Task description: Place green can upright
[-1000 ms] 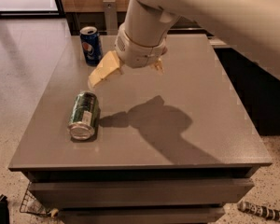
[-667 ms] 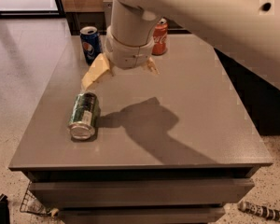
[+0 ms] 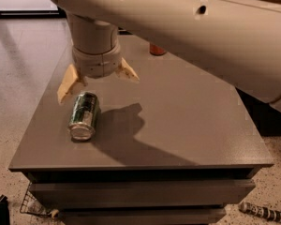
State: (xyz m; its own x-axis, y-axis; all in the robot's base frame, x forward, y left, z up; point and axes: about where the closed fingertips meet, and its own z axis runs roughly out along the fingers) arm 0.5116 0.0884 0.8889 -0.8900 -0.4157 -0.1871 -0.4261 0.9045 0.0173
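You see the green can point(image 3: 85, 116) lying on its side on the near left part of the grey table point(image 3: 192, 125), one silver end turned toward the near edge. Just beyond it, the gripper point(image 3: 97, 78) hangs above the tabletop with its two pale fingers point(image 3: 68, 84) spread wide, holding nothing; the left finger's tip is just beside the can's far end. Farther back, the base of a red can point(image 3: 158, 49) shows under the arm point(image 3: 196, 27).
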